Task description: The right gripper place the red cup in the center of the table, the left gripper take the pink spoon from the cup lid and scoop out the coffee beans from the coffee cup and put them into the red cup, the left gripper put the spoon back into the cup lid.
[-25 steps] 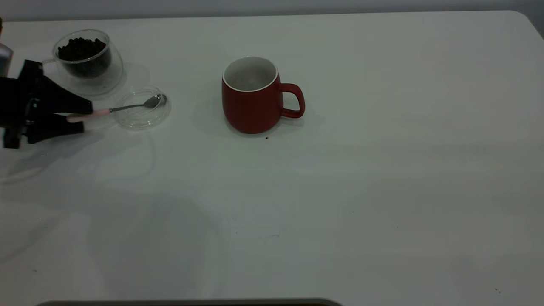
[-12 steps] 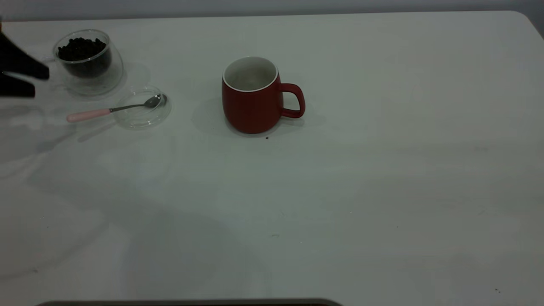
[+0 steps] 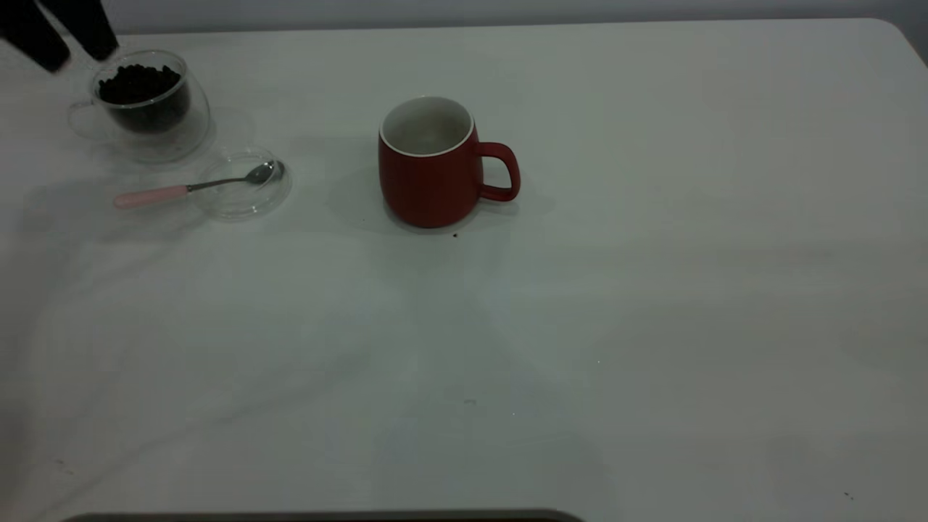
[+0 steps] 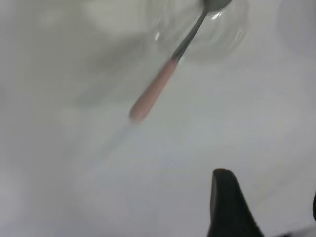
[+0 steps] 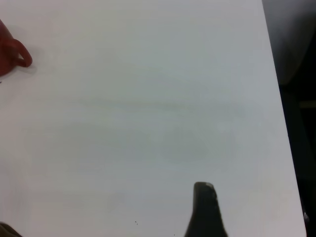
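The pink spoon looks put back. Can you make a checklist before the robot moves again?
1. Pink spoon bowl resting in the cup lid: ok.
2. Left gripper holding nothing, at the far left corner: ok.
3. Red cup upright mid-table: ok.
4. Coffee beans left in the coffee cup: ok.
5. Beans inside the red cup: cannot tell.
6. Table clean: not ok, dark speck by the red cup.

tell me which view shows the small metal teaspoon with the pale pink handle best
The exterior view: the small metal teaspoon with the pale pink handle shows whole, bowl resting in the clear glass lid, handle out over the table. The left wrist view cuts its bowl off. The right wrist view misses it.
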### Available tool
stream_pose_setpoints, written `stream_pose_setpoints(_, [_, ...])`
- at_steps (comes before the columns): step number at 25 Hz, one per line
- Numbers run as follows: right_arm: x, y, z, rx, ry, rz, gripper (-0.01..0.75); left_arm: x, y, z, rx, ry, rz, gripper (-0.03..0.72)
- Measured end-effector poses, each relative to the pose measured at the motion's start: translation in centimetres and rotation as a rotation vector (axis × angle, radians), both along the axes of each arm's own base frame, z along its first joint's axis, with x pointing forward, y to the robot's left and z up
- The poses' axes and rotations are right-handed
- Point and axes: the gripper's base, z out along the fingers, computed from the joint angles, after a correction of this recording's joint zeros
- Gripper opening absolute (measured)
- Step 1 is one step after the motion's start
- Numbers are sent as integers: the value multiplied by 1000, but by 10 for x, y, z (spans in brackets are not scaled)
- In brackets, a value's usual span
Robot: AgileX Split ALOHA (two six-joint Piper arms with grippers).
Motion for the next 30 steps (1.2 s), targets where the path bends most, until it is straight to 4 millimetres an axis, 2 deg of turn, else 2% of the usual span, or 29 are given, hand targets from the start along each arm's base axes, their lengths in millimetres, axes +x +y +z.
stream_pose_setpoints(3, [0, 0, 0, 0, 0, 0, 591, 2, -15, 24, 156, 43, 11, 463])
stream_pose_setpoints(6, [0, 0, 0, 0, 0, 0, 591, 8, -24, 39, 242, -20, 55, 463])
stream_pose_setpoints(10, [0, 0, 0, 0, 0, 0, 591, 4, -34, 54, 211, -49, 95, 463])
stream_pose_setpoints(13, [0, 0, 0, 0, 0, 0, 591, -8, -43, 67, 143, -56, 100, 463])
stream_pose_setpoints(16, [0, 0, 0, 0, 0, 0, 591, -34, -52, 79, 104, -44, 79, 463])
stream_pose_setpoints(19, [0, 0, 0, 0, 0, 0, 591, -68, -54, 91, 98, -33, 63, 463])
stream_pose_setpoints(27, [0, 0, 0, 0, 0, 0, 591, -151, -40, 126, 89, -112, 23, 463])
stream_pose_setpoints(30, [0, 0, 0, 0, 0, 0, 591, -194, -32, 138, 93, -173, -3, 463])
